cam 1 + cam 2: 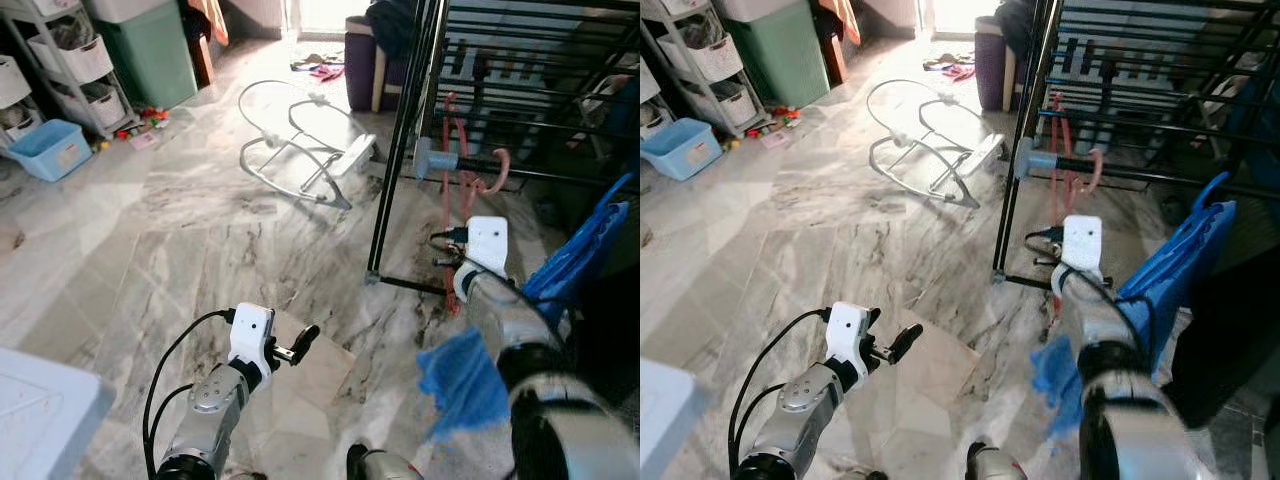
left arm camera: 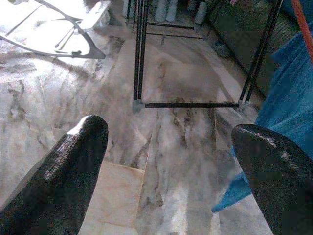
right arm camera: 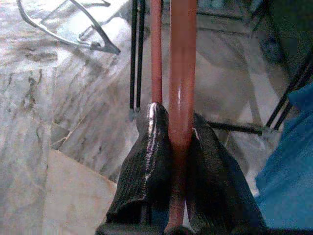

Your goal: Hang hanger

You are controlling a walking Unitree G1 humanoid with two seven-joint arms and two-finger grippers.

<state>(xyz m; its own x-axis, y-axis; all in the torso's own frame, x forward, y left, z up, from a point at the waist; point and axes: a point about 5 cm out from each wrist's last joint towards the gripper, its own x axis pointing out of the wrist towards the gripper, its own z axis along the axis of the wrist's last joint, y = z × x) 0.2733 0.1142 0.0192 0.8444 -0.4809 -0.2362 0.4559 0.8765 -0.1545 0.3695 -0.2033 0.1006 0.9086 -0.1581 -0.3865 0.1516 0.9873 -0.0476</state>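
- My right gripper (image 3: pixel 171 161) is clamping the red plastic hanger (image 1: pixel 455 175), right of centre, its hook at the drying rack (image 1: pixel 400 150) rail.
- It is looking light, stiff, slippery; I am holding a bar.
- My left gripper (image 2: pixel 171 171) is hanging open, lower left.

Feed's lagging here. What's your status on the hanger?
Right gripper shut on hanger, hook at rack rail. Left gripper open, idle over floor. Blue cloth behind right arm.
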